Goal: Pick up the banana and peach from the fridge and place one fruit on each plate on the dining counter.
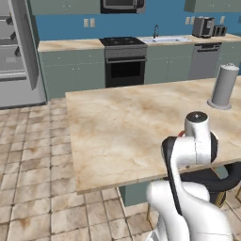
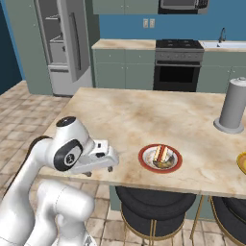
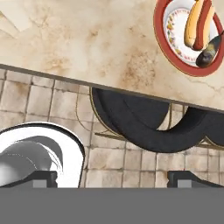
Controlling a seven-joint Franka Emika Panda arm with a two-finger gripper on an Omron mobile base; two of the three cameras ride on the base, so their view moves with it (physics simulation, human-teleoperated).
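Note:
The banana [image 2: 160, 154] [image 3: 199, 24] lies on the red-rimmed plate [image 2: 144, 161] [image 3: 162, 30] near the front edge of the dining counter [image 1: 117, 132] [image 2: 144, 115] [image 3: 87, 39]. My gripper [image 2: 100, 171] [image 3: 114, 179] hangs open and empty just left of that plate, over the counter's edge, pointing down. The yellow plate [image 2: 242, 163] peeks in at the right edge of the right base view. Across the room the fridge [image 1: 14, 56] [image 2: 62, 43] stands with its door open. The peach is out of view.
A grey cylinder on a round base [image 1: 223, 87] [image 2: 235, 105] stands on the counter's right side. Black gold-legged stools [image 2: 153, 206] [image 3: 144, 122] sit under the counter's front edge. A stove [image 1: 123, 61] lines the back wall, with tiled floor [image 1: 33, 179] to the left.

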